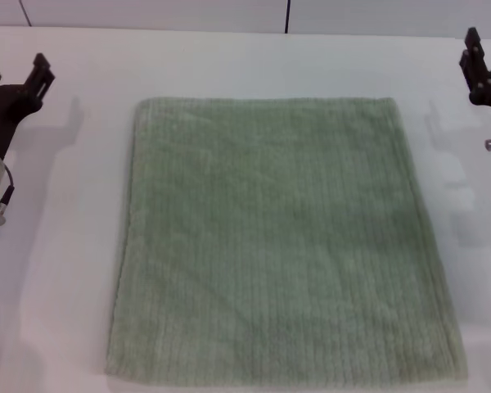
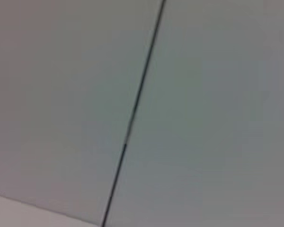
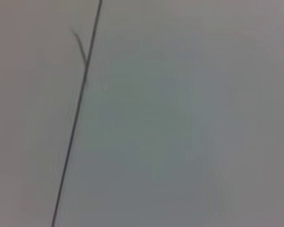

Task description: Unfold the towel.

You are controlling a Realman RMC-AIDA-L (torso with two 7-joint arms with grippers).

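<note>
Table (image 1: 254,61): white surface filling the head view, bare strips showing at 9, 12 and 3 o'clock around the cloth.
Towel (image 1: 282,246): pale sage-green terry with fine ribbed lines, lying flat at the centre of the table and reaching toward 6 o'clock; roughly rectangular, its near edge wider than its far edge in this view, its left edge slightly wavy. Whether it is one layer or doubled over I cannot tell.
Back wall (image 1: 147,12): pale panels along 12 o'clock, split by a dark vertical seam (image 2: 132,113); both wrist views show little besides this panelling and seam.
Left gripper (image 1: 16,79): black, at 10 o'clock, above the table and well apart from the towel; its two prongs stand apart with nothing between them.
Right gripper (image 1: 478,57): black, at 2 o'clock by the frame edge, well apart from the towel, partly cut off; holds nothing visible, and how wide it stands I cannot tell.
</note>
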